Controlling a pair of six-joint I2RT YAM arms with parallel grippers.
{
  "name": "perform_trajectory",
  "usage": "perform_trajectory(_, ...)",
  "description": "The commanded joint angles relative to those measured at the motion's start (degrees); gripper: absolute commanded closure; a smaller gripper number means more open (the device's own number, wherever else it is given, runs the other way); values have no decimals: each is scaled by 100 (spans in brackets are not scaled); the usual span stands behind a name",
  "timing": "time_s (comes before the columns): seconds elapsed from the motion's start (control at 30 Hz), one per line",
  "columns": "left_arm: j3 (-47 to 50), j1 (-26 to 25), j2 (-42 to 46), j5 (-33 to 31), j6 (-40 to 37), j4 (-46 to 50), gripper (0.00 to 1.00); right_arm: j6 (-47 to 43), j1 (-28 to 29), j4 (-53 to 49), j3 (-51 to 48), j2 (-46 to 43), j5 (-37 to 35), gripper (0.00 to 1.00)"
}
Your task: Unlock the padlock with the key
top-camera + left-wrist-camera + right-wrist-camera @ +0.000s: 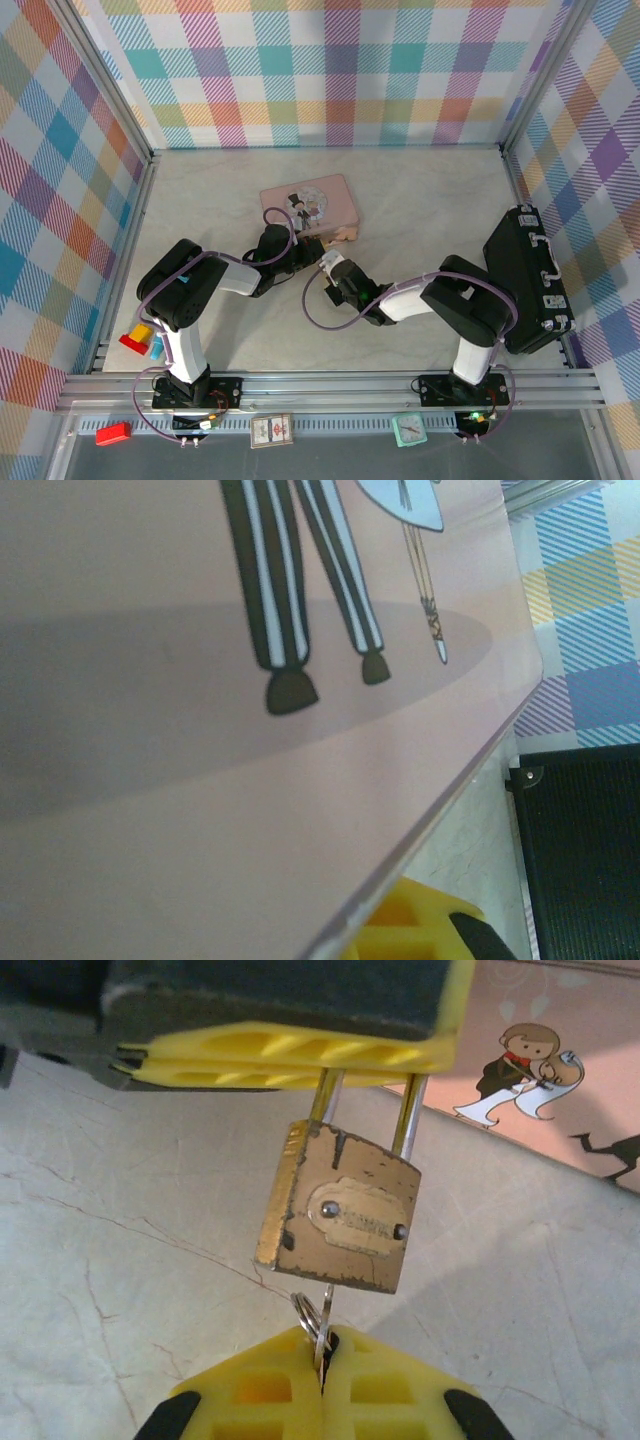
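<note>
padlock (340,1215): worn brass body, hanging upright off the table (120,1260), at the centre of the right wrist view.
shackle (410,1110): both silver legs run up from the body to 12 o'clock and vanish between yellow fingers.
left end effector (330,1060): at 12 o'clock of the padlock, fingers pressed together and clamped on the shackle.
key (327,1300): thin silver blade at 6 o'clock of the padlock, touching the underside of the body; how far it sits in the keyhole cannot be told.
key ring (305,1312): small wire loop just at 9 o'clock of the blade.
right end effector (322,1385): at 6 o'clock, yellow fingers together, pinching the key's lower end.
pink tin (560,1090): at 2 o'clock of the padlock, flat on the table, cartoon couple on its lid.
black case (525,280): at 3 o'clock in the top view, well apart from both end effectors.
</note>
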State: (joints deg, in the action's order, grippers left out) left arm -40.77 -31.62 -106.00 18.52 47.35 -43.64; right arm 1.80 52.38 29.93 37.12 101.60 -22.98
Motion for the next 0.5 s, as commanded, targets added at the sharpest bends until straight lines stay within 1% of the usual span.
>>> perform_trajectory(0.0, 156, 33, -128, 626, 898, 550, 90, 638, -111, -46, 108, -239, 395, 98)
perform_trajectory(0.1, 166, 33, -126, 636, 898, 559, 84, 929, -213, -50, 8, -369, 656, 99)
perform_trajectory(0.2, 168, 33, -148, 648, 898, 567, 73, 1164, -298, -89, -60, -439, 879, 100)
perform_trajectory(0.27, 152, 33, -145, 670, 898, 581, 67, 1309, -302, -175, -34, -432, 971, 100)
perform_trajectory(0.47, 162, 33, -59, 472, 819, 920, 57, 1666, -316, -291, -15, -414, 1159, 100)
